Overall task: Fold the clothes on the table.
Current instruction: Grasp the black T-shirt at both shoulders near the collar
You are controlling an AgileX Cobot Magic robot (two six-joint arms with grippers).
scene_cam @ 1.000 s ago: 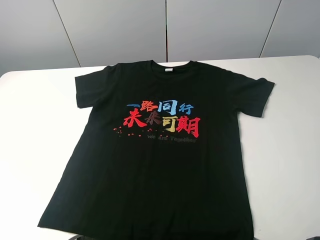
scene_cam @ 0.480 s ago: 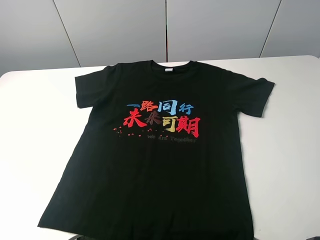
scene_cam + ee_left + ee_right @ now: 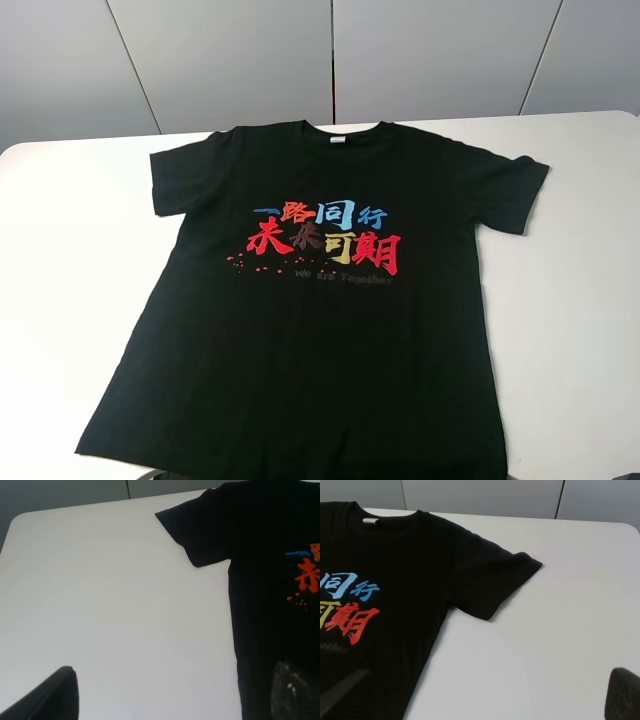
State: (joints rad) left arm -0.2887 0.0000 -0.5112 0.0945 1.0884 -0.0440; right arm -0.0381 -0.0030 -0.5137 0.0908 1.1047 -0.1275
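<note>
The clothes are one black T-shirt [image 3: 320, 310] lying flat and face up on the white table [image 3: 70, 260], collar at the far side, both sleeves spread out. Red, blue and yellow characters [image 3: 325, 238] run across its chest, and a white neck label [image 3: 337, 140] shows in the collar. My left gripper [image 3: 175, 695] is open above the table beside the shirt's left edge, below the left sleeve [image 3: 192, 527]. My right gripper [image 3: 482, 692] is open over the shirt's right edge, near the hem. Nothing is between either pair of fingers.
Grey wall panels [image 3: 330, 60] stand behind the table's far edge. Bare white tabletop [image 3: 580, 300] lies on both sides of the shirt. The shirt's hem reaches the bottom of the exterior high view.
</note>
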